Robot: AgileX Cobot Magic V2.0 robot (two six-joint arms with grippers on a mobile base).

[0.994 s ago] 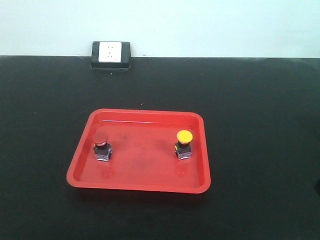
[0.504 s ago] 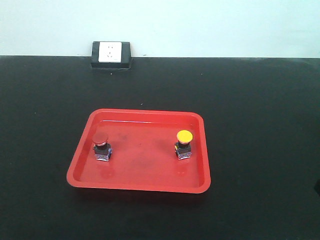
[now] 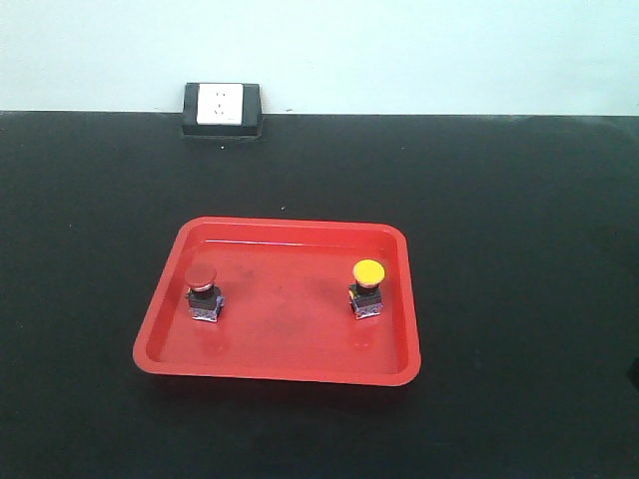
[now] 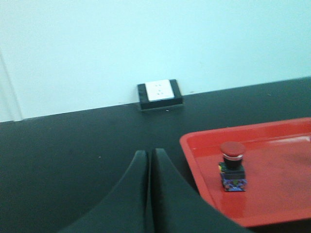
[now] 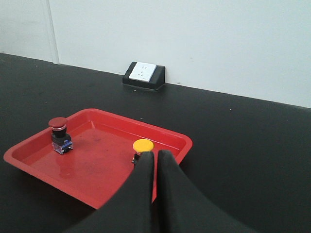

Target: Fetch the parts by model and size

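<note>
Two push-button parts stand upright in a red tray (image 3: 300,371). The red-capped part (image 3: 202,291) is at the tray's left side, also in the left wrist view (image 4: 232,166) and right wrist view (image 5: 60,134). The yellow-capped part (image 3: 367,287) is at the tray's right side; its base is partly hidden behind the right fingers in the right wrist view (image 5: 143,145). My left gripper (image 4: 147,154) is shut and empty, left of the tray (image 4: 291,141). My right gripper (image 5: 156,154) is shut and empty, well to the right of the tray, above the table. Only the right gripper's fingertips show in the front view, at its right edge.
A white wall socket in a black housing (image 3: 222,108) sits at the back edge of the black tabletop (image 3: 519,220), also seen in the left wrist view (image 4: 160,94) and the right wrist view (image 5: 144,75). A pale wall stands behind the table.
</note>
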